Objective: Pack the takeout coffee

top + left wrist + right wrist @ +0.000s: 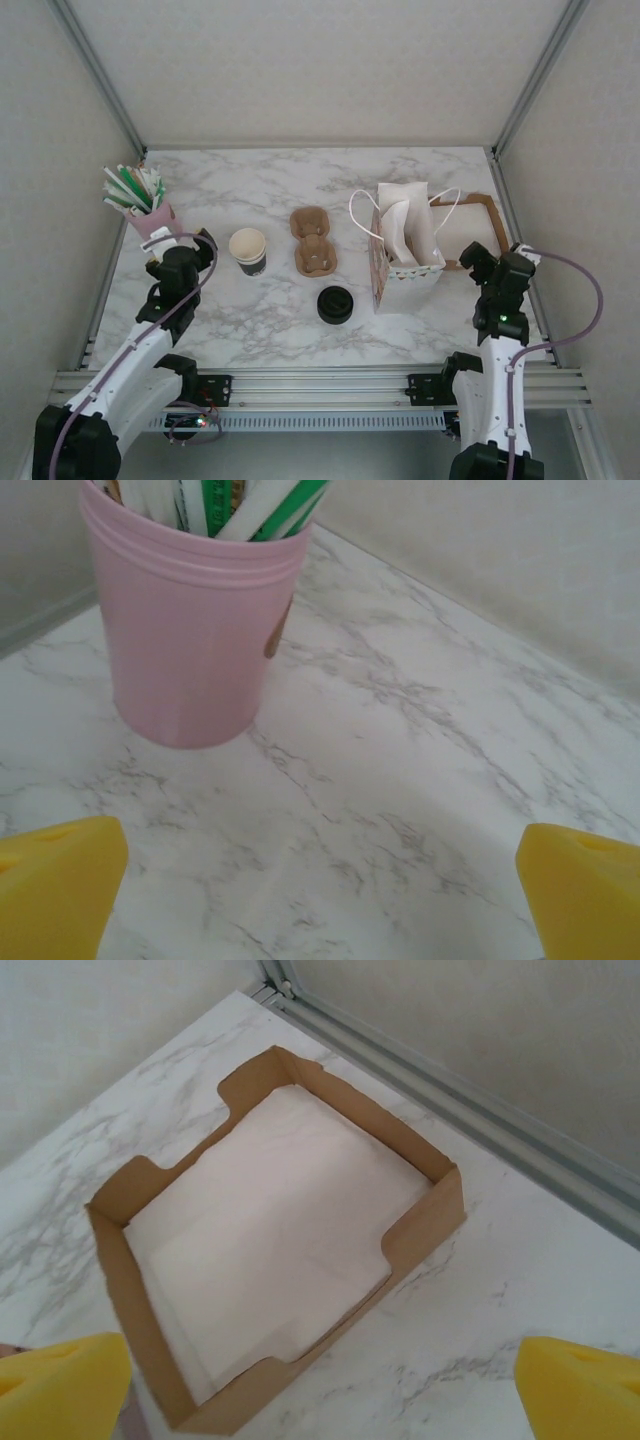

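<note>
Left gripper (320, 905): spread wide, nothing between the yellow fingertips; hovers just short of the pink holder.
Pink holder (152, 218): upright at the worktop's (250, 180) far left, stuffed with white and green sticks.
Paper cup (248, 250): the coffee cup, upright, lidless, cream inside showing, black lower band; right of the left gripper.
Cup carrier (313, 242): brown, two wells, both unfilled; centre.
Black lid (335, 304): lies by itself, nearer the arms than the carrier.
Paper bag (405, 262): white, upright, mouth open, handles flopped outward.
Cardboard tray (440, 1200): holds white napkins (270, 1230); behind the bag, far right.
Right gripper (320, 1390): spread wide, holding nothing, above the tray's near side.
</note>
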Motion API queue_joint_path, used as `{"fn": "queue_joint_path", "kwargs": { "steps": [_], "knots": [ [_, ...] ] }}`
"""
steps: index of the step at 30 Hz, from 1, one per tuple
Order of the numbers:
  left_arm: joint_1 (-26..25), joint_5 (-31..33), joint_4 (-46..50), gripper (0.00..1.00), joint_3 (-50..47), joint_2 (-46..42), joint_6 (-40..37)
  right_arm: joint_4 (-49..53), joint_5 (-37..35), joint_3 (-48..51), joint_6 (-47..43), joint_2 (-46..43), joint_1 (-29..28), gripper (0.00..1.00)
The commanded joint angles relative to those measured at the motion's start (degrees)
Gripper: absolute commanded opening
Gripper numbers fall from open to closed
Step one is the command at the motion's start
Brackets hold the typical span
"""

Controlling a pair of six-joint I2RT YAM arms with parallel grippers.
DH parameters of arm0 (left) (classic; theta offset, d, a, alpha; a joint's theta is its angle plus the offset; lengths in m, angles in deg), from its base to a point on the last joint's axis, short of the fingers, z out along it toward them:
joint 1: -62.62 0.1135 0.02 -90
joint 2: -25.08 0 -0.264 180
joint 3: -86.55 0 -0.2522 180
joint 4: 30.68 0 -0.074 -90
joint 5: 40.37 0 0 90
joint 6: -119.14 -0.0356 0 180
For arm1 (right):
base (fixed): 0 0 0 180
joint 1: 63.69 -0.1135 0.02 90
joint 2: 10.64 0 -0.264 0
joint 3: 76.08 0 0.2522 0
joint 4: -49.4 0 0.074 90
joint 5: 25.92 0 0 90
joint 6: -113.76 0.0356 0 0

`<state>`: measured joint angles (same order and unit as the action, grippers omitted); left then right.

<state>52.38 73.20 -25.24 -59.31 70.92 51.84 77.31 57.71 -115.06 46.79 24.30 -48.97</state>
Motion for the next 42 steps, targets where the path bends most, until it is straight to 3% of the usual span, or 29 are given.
{"fn": "queue_joint_path", "kwargs": {
  "steps": [1, 9, 22, 29, 34, 39, 42],
  "knots": [
    [0.67, 1.81, -10.16, 1.00, -2.55, 1.31, -6.48, -15.33, -2.68, 6.97, -3.63, -0.50, -1.12, 0.99],
    [3.59, -0.40, -26.13, 1.00, -8.78, 5.48, -13.28, -34.12, -9.45, 14.77, -5.16, 7.92, -7.33, 0.99],
    [12.15, -6.42, -49.95, 1.00, -12.05, 21.06, -14.26, -61.60, -11.69, 12.96, -10.06, 36.66, -12.74, 0.99],
    [13.14, -8.00, -58.45, 1.00, -12.14, 27.45, -14.26, -68.46, -9.51, 10.54, -15.76, 45.47, -17.27, 0.99],
    [13.20, -10.70, -58.84, 1.00, -11.80, 28.01, -14.84, -68.42, -7.81, 8.96, -19.65, 47.89, -19.71, 0.99],
    [13.18, -10.97, -60.67, 1.00, -13.35, 26.99, -14.85, -78.29, -5.69, 11.96, -20.61, 52.58, -19.87, 0.99],
    [13.23, -11.14, -63.41, 1.00, -13.71, 28.25, -15.05, -76.46, -5.80, 10.97, -20.61, 52.62, -19.88, 0.99]
  ]
}}
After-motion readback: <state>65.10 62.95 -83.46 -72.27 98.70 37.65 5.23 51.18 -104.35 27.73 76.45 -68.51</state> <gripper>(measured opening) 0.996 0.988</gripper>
